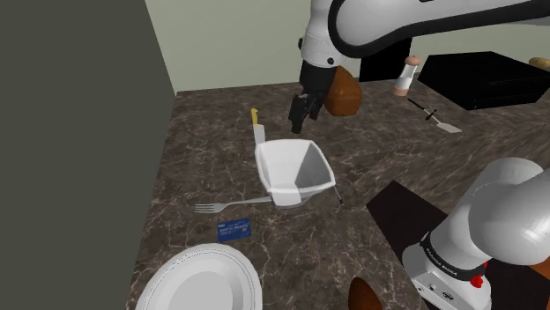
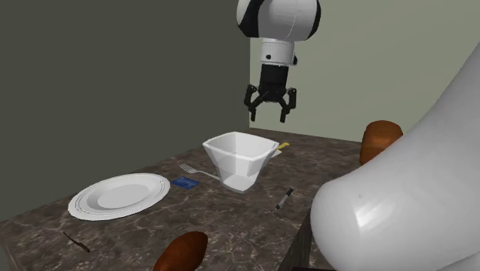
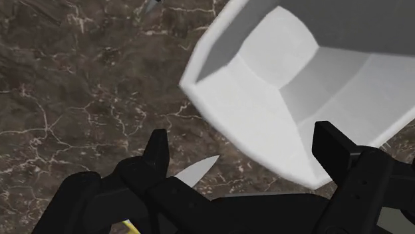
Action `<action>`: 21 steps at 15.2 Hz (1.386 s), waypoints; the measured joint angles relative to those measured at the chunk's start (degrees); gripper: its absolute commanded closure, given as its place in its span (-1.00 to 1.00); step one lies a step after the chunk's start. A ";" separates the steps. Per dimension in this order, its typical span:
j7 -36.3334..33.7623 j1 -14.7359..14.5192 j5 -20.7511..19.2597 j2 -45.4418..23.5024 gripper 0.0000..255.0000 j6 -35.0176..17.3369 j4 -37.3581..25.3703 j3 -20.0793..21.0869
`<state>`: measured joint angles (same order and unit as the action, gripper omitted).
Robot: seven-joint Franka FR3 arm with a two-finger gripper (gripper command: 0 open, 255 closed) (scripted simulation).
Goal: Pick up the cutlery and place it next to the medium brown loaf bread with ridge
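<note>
Jaws spread, nothing held: gripper [image 2: 268, 115] poised above yellow-handled knife [image 1: 257, 130]; white bowl [image 1: 275, 167] just beside it, so its rim could be struck on descent.

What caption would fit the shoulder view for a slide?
Open gripper hovers near a yellow-handled knife beside a white bowl on a dark veined counter.
</note>
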<state>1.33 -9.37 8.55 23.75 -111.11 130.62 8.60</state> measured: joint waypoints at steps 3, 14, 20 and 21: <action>1.87 -1.28 -0.46 -4.66 -1.00 -3.30 -1.43 1.46; 4.00 -6.67 -5.54 -22.11 -1.00 -18.72 -10.51 8.44; 4.23 -10.23 -10.50 -32.60 -1.00 -17.93 -15.25 11.44; 4.10 -10.99 -11.73 -34.96 -1.00 -17.71 -17.03 11.75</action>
<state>5.44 -20.36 -3.18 -11.21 -128.82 113.59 20.35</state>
